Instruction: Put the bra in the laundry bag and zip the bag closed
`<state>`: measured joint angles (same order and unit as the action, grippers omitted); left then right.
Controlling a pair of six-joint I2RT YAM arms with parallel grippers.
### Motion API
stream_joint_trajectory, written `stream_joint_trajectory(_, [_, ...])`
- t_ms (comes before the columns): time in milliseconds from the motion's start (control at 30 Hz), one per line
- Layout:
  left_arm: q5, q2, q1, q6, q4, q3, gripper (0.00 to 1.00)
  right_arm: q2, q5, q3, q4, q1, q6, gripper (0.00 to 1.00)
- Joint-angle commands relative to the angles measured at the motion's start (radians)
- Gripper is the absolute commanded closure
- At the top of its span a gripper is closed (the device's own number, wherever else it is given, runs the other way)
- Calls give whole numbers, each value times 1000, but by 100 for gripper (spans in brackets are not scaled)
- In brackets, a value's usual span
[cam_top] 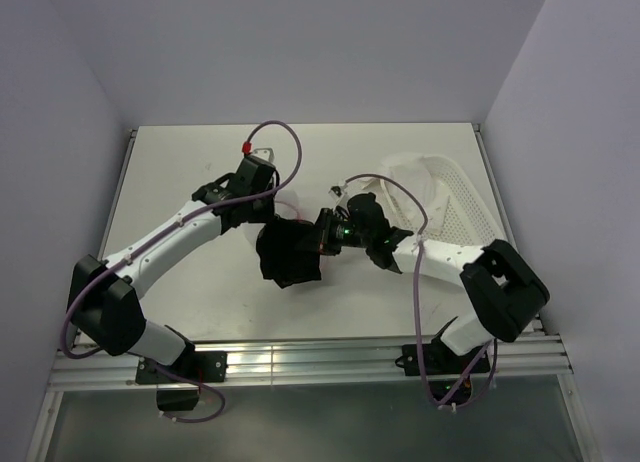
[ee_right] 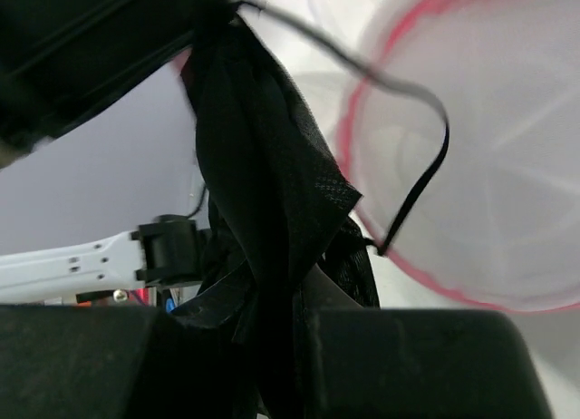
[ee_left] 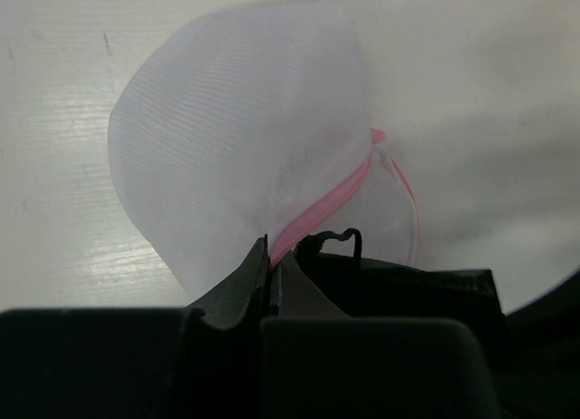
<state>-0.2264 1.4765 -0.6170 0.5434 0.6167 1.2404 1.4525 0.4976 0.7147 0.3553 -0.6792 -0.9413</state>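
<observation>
Two arms meeting over the middle of a white table (cam_top: 180, 162), seen from left to right. The left arm reaches in from the near left corner; its left gripper (ee_left: 270, 283) has its fingers pressed together, pinching the laundry bag (ee_left: 236, 138) at the pink zipper trim (ee_left: 331, 206) on its rim. The bag's white mesh billows out beyond the fingertips and rests on the table; from overhead it is largely hidden under the two wrists. Just right of this grip hangs the bra (cam_top: 290, 257), a bunched black mass between the two grippers, not yet inside the bag. The right gripper (ee_right: 290, 301) is closed on the bra's fabric, which rises from between its fingers, with one thin strap (ee_right: 435, 156) looping across the bag's open, pink-rimmed mouth just beside it. Far right, at the table's back corner, stands a white perforated basket (cam_top: 455, 197), apart from both grippers.
</observation>
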Motion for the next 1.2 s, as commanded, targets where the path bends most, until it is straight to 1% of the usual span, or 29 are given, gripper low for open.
stream_joint_trajectory(0, [73,-54,-13,-2,-75,-41,100,70,24,55,77,-20,-8,100])
stream_joint_trajectory(133, [171,-90,-29,-28,-123,-82,100,134,16,80,100,-22,-19,100])
stream_joint_trajectory(167, [214,-94,-32,-34,-123,-85,100,144,9,88,102,-23,-16,100])
stream_joint_trajectory(267, [249,-111,-50,-46,-124,-101,100,187,-7,117,128,-20,-30,100])
stream_joint_trajectory(400, [240,-123,-63,-59,-87,-122,100,229,-37,141,165,-19,-59,100])
stream_joint_trajectory(533, [233,-131,-66,-60,-57,-148,100,244,-80,134,221,-2,-126,100])
stream_joint_trajectory(567, [208,-130,-66,-59,-43,-151,100,244,-91,129,238,1,-135,100])
stream_joint_trajectory(667, [157,-128,-66,-49,-23,-160,100,229,-155,103,269,9,-177,100])
stream_joint_trajectory(767, [183,-137,-66,-48,-26,-179,100,204,-226,56,329,13,-229,100])
stream_joint_trajectory(900, [251,-151,-70,-33,-51,-187,100,192,-329,40,367,4,-283,100])
stream_joint_trajectory(1033, [338,-153,-82,-30,-58,-154,100,171,-430,35,381,-11,-300,100])
stream_joint_trajectory(1067, [390,-151,-85,-26,-60,-145,100,149,-457,29,379,-17,-298,100])
stream_joint_trajectory(1133, [432,-139,-90,-11,-55,-119,100,122,-545,16,366,-26,-292,100])
stream_joint_trajectory(1167, [491,-130,-96,-10,-54,-107,100,94,-571,11,343,-28,-287,100])
